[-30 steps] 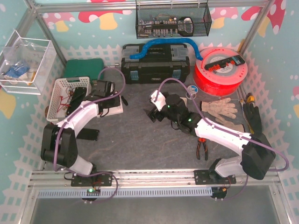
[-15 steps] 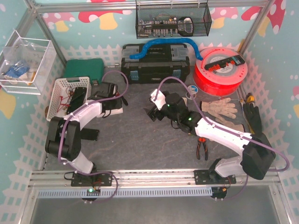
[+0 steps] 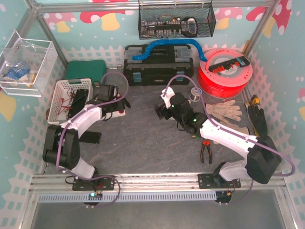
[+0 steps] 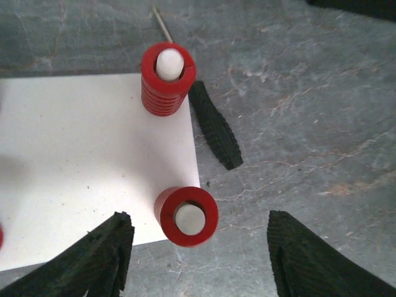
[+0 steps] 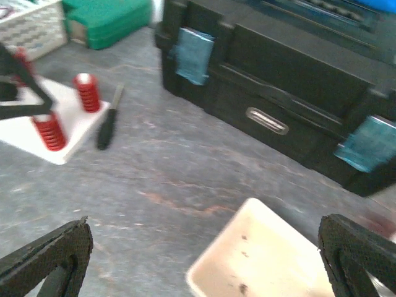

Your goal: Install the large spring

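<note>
L gripper (image 4: 201, 250) had fingers spread astride the large spring (image 4: 209, 213), seated on its peg (image 4: 189, 218) at the white board (image 4: 74, 161) corner, table (image 4: 297, 124) left; R gripper (image 5: 204, 260) gaped wide, empty. Risk: a skewed retreat could've snagged coils & pulled it off

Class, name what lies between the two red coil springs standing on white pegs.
Only a bare stretch of the flat white base plate, seen in the left wrist view.

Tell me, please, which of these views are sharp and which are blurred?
Left wrist view: sharp, the nearer red spring and white plate crisp. Right wrist view: blurred throughout, the black toolbox smeared. Top external view: evenly lit, no glare.
</note>
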You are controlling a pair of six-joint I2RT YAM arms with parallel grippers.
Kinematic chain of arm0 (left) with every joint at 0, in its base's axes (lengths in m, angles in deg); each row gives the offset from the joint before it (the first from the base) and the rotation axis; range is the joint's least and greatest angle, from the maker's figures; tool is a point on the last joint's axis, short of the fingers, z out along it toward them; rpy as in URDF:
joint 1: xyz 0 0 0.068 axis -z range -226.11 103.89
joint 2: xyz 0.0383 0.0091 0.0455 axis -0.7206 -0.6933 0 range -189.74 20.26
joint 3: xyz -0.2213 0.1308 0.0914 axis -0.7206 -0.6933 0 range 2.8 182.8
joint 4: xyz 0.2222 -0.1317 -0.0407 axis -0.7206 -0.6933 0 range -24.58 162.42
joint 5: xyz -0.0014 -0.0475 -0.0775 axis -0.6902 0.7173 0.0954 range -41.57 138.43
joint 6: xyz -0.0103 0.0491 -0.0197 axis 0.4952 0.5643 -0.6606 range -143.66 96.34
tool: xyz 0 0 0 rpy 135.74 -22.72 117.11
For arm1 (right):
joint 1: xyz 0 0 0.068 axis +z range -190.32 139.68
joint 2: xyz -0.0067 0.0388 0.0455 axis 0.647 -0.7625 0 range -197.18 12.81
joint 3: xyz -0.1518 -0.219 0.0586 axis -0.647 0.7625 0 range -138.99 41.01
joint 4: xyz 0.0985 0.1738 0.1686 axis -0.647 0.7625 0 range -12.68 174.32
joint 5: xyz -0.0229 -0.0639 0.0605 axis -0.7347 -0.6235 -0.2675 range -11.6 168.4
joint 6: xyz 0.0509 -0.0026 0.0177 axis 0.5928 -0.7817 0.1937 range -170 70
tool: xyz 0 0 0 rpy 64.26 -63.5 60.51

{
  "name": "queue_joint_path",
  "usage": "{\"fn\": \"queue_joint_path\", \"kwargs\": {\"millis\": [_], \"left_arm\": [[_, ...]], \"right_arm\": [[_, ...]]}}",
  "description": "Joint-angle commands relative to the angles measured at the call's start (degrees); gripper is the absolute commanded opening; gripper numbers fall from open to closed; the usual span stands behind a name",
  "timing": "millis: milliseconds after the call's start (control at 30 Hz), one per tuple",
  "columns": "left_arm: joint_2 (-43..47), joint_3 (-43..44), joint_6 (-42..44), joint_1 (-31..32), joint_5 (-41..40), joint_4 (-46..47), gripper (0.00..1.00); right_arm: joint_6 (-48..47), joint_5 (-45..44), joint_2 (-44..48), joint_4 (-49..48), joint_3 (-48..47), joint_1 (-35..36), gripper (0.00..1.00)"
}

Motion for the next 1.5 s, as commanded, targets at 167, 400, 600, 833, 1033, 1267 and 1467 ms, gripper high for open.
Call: {"fn": "queue_joint_path", "kwargs": {"millis": [167,400,600,833,1033,1267,1467], "left_arm": [[10.0,0.5,-6.6,0.1,-1.3,1.3,0.94],[13.4,-0.8,-8.5,0.0,-4.1,1.6,0.99],[18.9,-10.4,-6.2,0.0,-2.9,13.7,0.99],[17.7,-16.4,8.0,-0.6,-15.1,21.6,0.99],[19.3,-25.1,11.2,-6.5,-10.7,42.2,0.99],[17.3,-34.1,11.3,-8.3,-11.9,53.7,0.99],[17.0,-43.0,12.5,-9.2,-11.6,71.4,0.99]], "right_arm": [[5.0,-10.1,6.0,-1.7,5.5,-11.6,0.99],[8.1,-13.0,9.7,-4.2,14.6,-23.0,0.99],[6.0,-15.3,10.3,-11.7,23.1,-29.2,0.99],[2.9,-12.3,9.1,-26.3,31.6,-36.0,0.99],[2.9,-8.4,6.4,-42.0,38.0,-42.9,0.99],[-2.9,4.8,0.9,-55.0,38.8,-47.6,0.99],[-4.7,15.0,-4.4,-54.5,34.3,-48.2,0.99]]}}
